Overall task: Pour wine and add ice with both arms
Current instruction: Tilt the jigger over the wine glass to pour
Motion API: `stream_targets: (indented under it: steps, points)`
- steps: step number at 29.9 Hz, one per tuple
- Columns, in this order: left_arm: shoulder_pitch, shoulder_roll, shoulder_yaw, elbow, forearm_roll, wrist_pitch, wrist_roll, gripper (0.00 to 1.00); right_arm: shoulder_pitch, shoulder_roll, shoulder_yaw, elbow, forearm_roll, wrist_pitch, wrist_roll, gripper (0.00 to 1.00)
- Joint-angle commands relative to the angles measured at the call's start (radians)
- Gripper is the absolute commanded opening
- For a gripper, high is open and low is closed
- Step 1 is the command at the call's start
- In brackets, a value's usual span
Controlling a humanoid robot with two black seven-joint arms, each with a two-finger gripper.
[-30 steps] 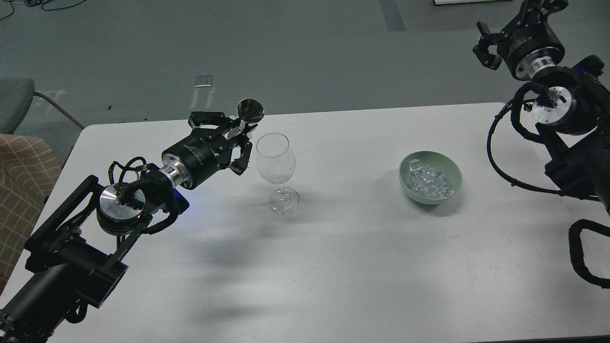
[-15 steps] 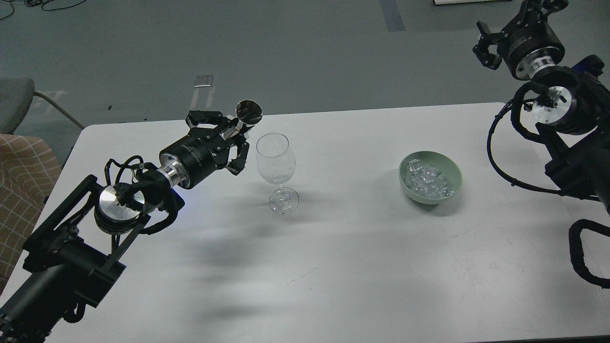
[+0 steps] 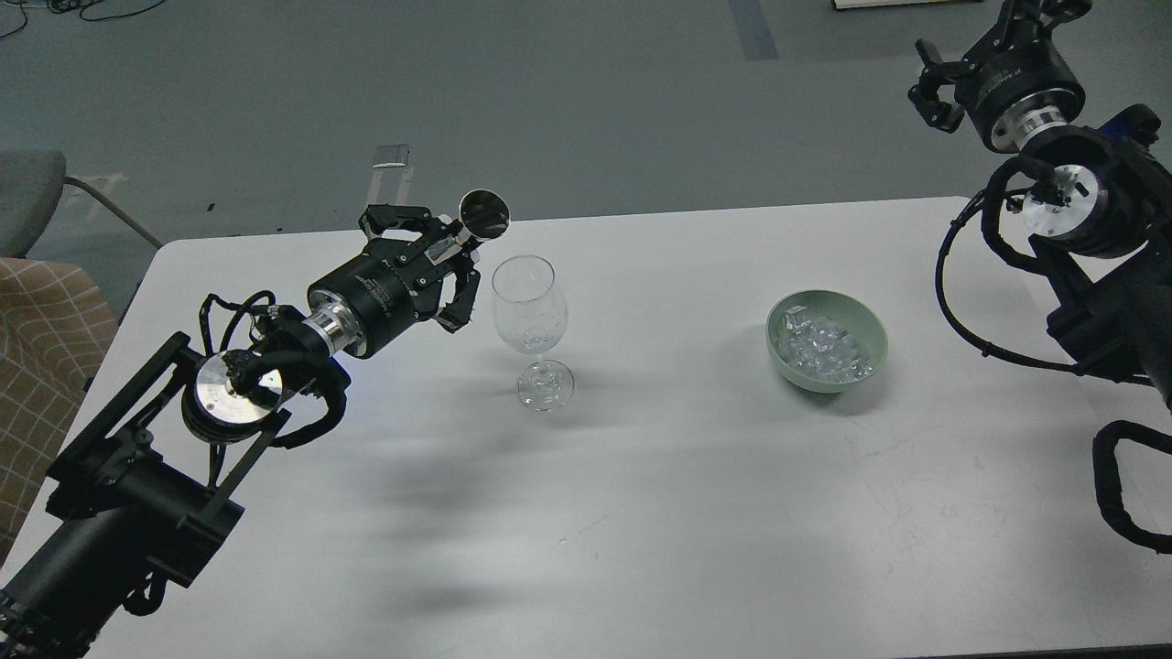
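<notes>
A clear stemmed glass (image 3: 531, 316) stands upright on the white table (image 3: 641, 513), left of centre. My left gripper (image 3: 449, 252) is shut on a small shiny metal cup (image 3: 482, 212), tilted with its mouth towards me, just left of and above the glass rim. I cannot make out any wine in the cup or the glass. A pale green bowl (image 3: 868, 322) right of centre holds several clear ice cubes (image 3: 824, 350). My right gripper (image 3: 943, 87) is raised at the top right, off the table's far edge, with nothing visible in it.
A chair with checked fabric (image 3: 41, 339) stands beside the table's left edge. Grey floor lies beyond the far edge. My right arm's cables (image 3: 971, 311) hang over the table's right end.
My left gripper with the metal cup turned slightly, staying almost in place. The glass, bowl and right arm have not moved.
</notes>
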Motion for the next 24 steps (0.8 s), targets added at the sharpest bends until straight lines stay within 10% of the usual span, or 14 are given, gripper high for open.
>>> stream_targets:
  steps: [1, 24]
  points:
    - [-0.002, 0.0, 0.0, 0.0, 0.012, 0.0, 0.0, 0.0, 0.002, -0.001, 0.0, 0.002, -0.001, 0.002, -0.001, 1.0]
    - [-0.004, -0.005, -0.002, -0.003, 0.131, -0.048, -0.005, 0.0, 0.003, 0.001, 0.0, 0.002, -0.001, 0.002, -0.001, 1.0]
